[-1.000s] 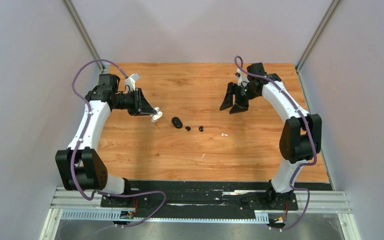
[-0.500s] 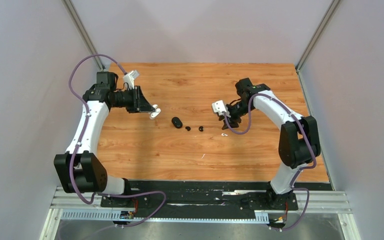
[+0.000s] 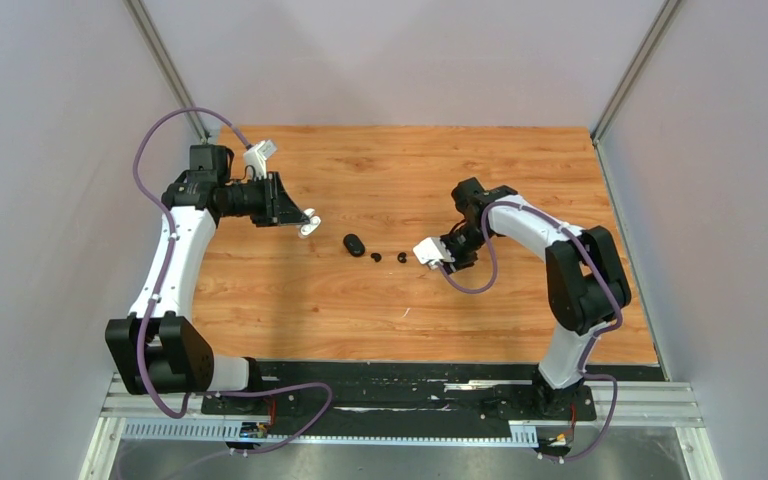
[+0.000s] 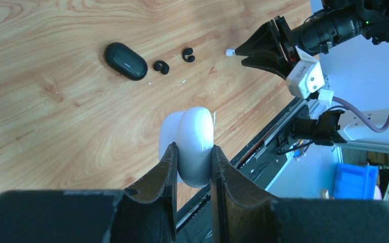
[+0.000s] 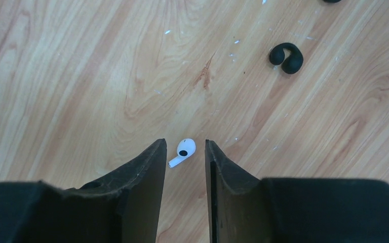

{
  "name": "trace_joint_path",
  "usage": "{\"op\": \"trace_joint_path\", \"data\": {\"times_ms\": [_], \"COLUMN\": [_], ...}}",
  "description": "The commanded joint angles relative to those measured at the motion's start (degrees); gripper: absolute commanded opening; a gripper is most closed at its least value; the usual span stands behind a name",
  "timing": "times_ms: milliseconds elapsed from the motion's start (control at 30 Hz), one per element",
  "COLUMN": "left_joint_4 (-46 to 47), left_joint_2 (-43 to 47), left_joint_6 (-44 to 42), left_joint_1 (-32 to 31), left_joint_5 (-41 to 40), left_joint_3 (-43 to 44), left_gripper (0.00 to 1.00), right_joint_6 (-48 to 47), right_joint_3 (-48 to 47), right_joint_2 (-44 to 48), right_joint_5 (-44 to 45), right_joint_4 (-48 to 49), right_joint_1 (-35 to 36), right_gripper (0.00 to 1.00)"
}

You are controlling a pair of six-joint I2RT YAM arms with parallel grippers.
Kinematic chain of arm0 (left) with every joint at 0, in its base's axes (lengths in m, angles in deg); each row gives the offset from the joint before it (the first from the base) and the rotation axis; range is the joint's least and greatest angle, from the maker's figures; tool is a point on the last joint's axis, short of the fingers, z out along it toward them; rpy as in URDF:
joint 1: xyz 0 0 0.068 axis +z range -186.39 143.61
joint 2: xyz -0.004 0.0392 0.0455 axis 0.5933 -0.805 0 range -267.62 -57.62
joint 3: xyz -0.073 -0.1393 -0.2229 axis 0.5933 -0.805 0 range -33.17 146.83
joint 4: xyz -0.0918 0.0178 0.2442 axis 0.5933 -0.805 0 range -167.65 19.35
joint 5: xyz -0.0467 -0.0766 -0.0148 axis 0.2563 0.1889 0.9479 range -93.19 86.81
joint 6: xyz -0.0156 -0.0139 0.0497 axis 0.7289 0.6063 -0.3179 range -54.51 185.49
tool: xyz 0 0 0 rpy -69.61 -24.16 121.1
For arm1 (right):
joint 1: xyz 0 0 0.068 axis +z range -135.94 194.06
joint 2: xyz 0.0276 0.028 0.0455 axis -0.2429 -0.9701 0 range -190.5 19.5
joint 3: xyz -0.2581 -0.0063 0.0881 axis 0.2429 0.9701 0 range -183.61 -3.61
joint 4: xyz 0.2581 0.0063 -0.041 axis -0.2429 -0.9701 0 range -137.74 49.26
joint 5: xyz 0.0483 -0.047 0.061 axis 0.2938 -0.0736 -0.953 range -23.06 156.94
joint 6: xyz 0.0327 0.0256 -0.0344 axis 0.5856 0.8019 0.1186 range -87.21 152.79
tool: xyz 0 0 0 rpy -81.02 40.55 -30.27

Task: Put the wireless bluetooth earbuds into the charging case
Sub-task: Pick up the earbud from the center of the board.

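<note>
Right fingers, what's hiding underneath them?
A white earbud lies on the wooden table, in the gap between the right fingers. In the top view the right arm covers that spot, so the earbud cannot be seen there.

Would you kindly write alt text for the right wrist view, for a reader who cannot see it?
The right gripper points down at a wooden table, its black fingers open on either side of a white earbud with a short stem, not touching it. A black rounded earbud lies farther off, toward the upper right.
</note>
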Motion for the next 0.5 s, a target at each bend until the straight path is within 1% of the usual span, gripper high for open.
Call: {"op": "trace_joint_path", "data": {"times_ms": [0, 100, 333, 467], "left_joint_4": [1.3, 1.4, 1.7, 1.9], "left_joint_2": [1.1, 1.1, 1.2, 1.2], "left_joint_6": [0.4, 0.4, 0.6, 0.7], "left_joint_1": [0.5, 0.5, 0.5, 0.4], "left_joint_5": [1.5, 1.5, 1.5, 1.6], "left_joint_3": [0.4, 0.1, -0.3, -0.5], "left_gripper": [0.0, 0.0, 0.0, 0.0], "right_joint_6": [-1.8, -1.6, 2.2, 3.9], "right_joint_3": [-1.2, -1.1, -1.7, -2.3], "right_joint_2": [-1.5, -2.2, -4.6, -5.9], "right_joint_5": [1.7, 2.7, 4.7, 5.7], "right_joint_4": [1.7, 1.7, 3.2, 3.7], "right_joint_1": [0.2, 0.4, 1.2, 1.5], "right_gripper": [0.34, 0.35, 0.36, 0.33]}}
